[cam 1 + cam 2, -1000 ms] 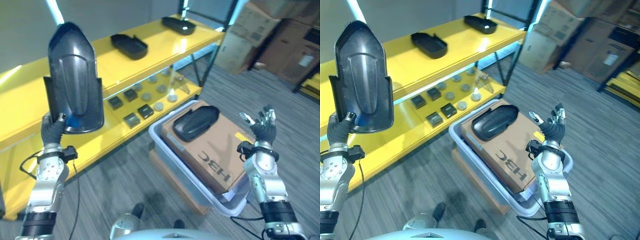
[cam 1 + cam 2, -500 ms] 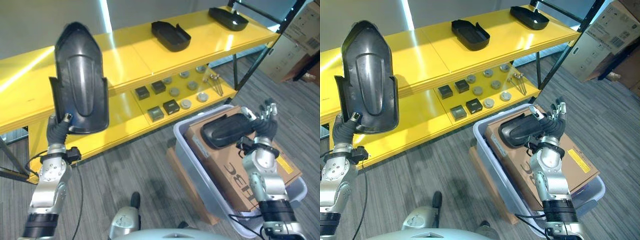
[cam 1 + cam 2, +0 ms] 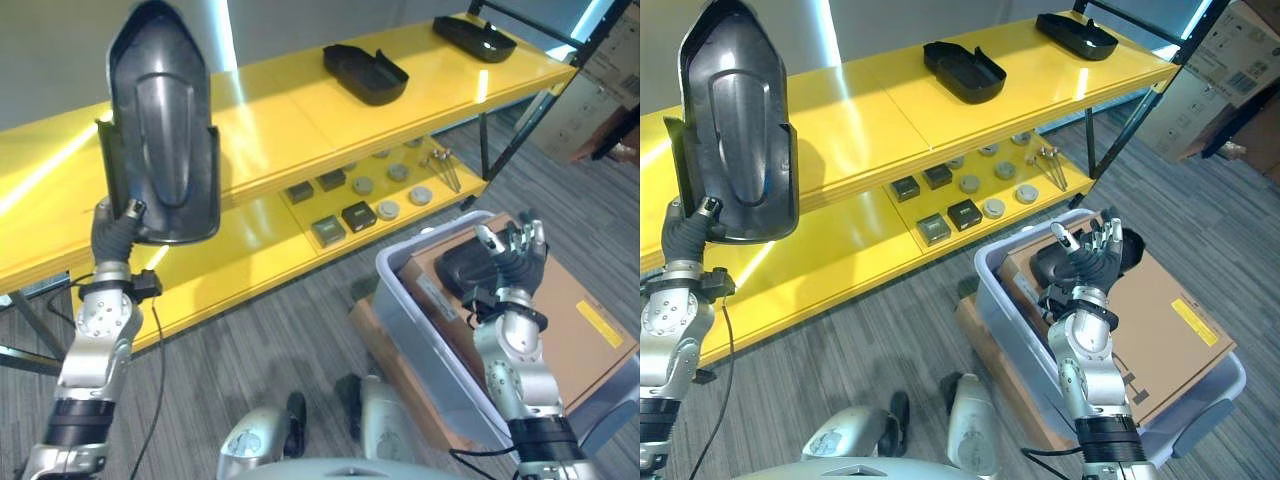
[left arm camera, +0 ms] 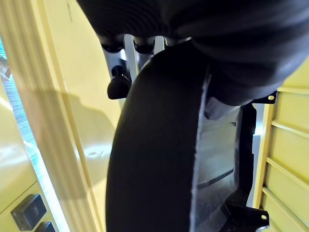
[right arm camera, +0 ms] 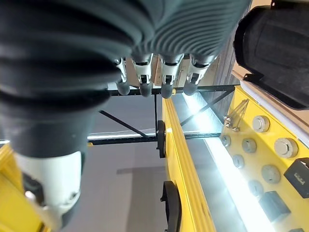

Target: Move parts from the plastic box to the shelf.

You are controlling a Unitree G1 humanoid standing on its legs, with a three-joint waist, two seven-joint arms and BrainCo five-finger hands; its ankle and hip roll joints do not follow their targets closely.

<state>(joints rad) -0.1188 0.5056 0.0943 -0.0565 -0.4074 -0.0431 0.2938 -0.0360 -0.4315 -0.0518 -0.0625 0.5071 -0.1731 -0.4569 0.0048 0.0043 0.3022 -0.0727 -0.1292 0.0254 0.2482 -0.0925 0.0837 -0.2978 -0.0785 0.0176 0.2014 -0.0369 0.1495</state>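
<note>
My left hand (image 3: 112,232) is shut on the lower end of a large black plastic part (image 3: 160,130) and holds it upright in front of the left stretch of the yellow shelf (image 3: 290,120). From the left wrist the same part (image 4: 154,159) shows edge-on, with fingers (image 4: 118,82) curled behind it. Over the grey plastic box (image 3: 420,330) my right hand (image 3: 515,265) is raised and open, its fingers (image 5: 164,77) straight. In the box lies another black part (image 3: 458,272), on a cardboard carton (image 3: 590,320) and half hidden behind that hand.
Two black parts (image 3: 365,73) (image 3: 475,37) lie on the shelf's top board. Small black blocks (image 3: 328,230) and grey discs (image 3: 388,210) sit on the lower board. A black shelf post (image 3: 520,130) stands at the right end. Cardboard boxes (image 3: 1240,60) are stacked at the far right.
The view has swung left, so the shelf and box sit further right. The left hand keeps the part upright, at the same height. The right hand now stands in front of the boxed part.
</note>
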